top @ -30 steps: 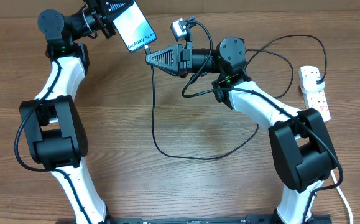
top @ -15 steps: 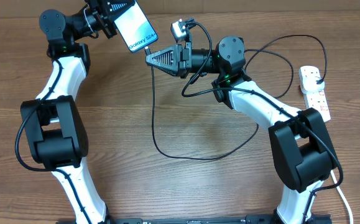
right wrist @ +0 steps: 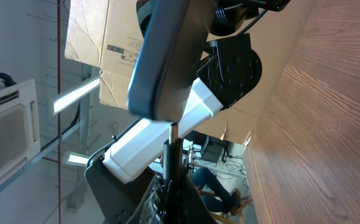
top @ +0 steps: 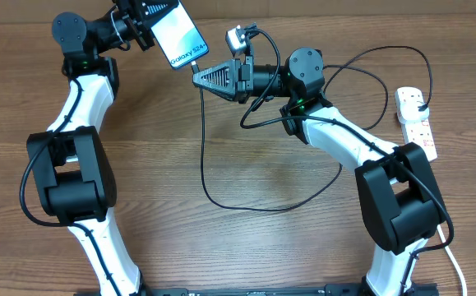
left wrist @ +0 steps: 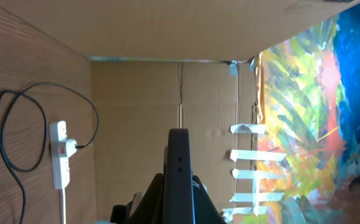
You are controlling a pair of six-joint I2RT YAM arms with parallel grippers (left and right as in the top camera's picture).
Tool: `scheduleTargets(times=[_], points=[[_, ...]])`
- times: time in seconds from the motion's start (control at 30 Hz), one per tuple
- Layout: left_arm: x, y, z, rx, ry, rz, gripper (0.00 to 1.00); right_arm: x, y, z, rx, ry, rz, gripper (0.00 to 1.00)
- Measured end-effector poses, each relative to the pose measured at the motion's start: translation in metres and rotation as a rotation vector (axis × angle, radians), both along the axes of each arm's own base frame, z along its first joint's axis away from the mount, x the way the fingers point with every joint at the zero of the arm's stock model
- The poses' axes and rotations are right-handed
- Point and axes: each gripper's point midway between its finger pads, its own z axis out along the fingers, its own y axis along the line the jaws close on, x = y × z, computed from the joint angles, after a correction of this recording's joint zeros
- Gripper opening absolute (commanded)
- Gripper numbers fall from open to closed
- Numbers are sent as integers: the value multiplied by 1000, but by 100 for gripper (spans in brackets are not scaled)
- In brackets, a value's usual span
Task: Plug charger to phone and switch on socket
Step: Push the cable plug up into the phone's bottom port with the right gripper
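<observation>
Your left gripper grips the phone at the top, just left of centre, your right gripper pinches the charger tip against its edge, socket far right

Wooden table, white socket at right, black charger looped

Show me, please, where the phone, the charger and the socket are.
phone (top: 180, 37): overhead view, middle of its lit screen.
charger (top: 258, 209): overhead view, bottom of the cable loop.
socket (top: 421, 131): overhead view, middle of the white strip.
</observation>
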Motion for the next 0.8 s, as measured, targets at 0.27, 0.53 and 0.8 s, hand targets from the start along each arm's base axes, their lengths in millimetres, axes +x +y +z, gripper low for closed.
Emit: scheduleTargets(times=[0.27,0.53,0.8], points=[[1,8,0,0,-4,16,5,0,0,0,0,-1,0,4],[1,6,0,2,-9,11,4,0,0,0,0,-8,0,4],[-1,-1,0,5,-16,-1,4,-1,0,0,-1,-10,3,4]])
